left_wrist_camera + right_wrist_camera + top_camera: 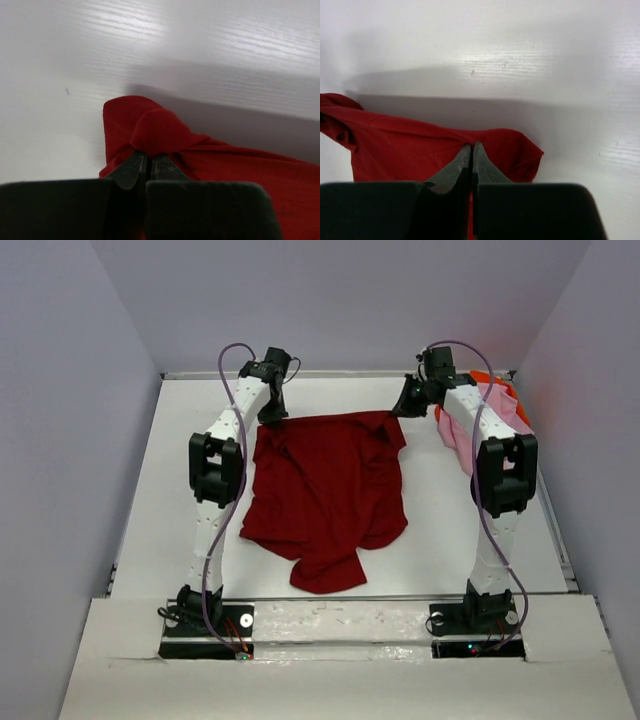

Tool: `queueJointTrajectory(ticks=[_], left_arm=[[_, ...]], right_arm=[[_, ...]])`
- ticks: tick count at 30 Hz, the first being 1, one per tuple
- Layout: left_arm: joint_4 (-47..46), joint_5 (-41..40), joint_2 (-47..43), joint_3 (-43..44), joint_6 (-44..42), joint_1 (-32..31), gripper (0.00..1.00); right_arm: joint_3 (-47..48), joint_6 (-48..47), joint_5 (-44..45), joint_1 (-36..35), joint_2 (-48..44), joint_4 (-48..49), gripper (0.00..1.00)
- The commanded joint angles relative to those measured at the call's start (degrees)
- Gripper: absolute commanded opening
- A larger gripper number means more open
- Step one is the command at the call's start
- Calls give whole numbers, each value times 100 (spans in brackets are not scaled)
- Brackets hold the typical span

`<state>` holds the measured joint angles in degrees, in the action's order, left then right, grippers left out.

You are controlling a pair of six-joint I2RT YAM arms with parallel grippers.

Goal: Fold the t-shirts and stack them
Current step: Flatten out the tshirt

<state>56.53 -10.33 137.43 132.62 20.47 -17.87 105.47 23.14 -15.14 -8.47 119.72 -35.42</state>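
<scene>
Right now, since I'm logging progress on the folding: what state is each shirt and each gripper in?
dark red t-shirt: spread out, rumpled, unfolded.
light pink t-shirt: bunched at the far right, unfolded.
orange t-shirt: mostly hidden behind the pink one; state unclear.
left gripper: shut on the red shirt's far left corner.
right gripper: shut on its far right corner.

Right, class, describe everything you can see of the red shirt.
The red shirt is soft, wrinkled cloth, lying spread but rumpled on the middle of the white table, one end bunched toward the near edge. The left hand is shut on its far left corner, the right hand on its far right corner.
</scene>
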Motion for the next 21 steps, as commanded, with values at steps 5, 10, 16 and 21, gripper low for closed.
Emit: queueJointTrajectory(ticks=[5,10,16,21], left_arm=[[-810,-426,-1147,-675,230,960,0],[-627,-532,-938,-168,194,1040,99],[-1222,-471,-1927,-1219,168,855,99],[-1268,-277,-2282,-1581,308,794,99]], right_arm=[[1387,-503,872,21,507,309,0],[2336,-344,899,21,1167,-535,79],[1749,-292,136,-32,333,-483,95],[1652,42,-1272,-707,604,-799,75]])
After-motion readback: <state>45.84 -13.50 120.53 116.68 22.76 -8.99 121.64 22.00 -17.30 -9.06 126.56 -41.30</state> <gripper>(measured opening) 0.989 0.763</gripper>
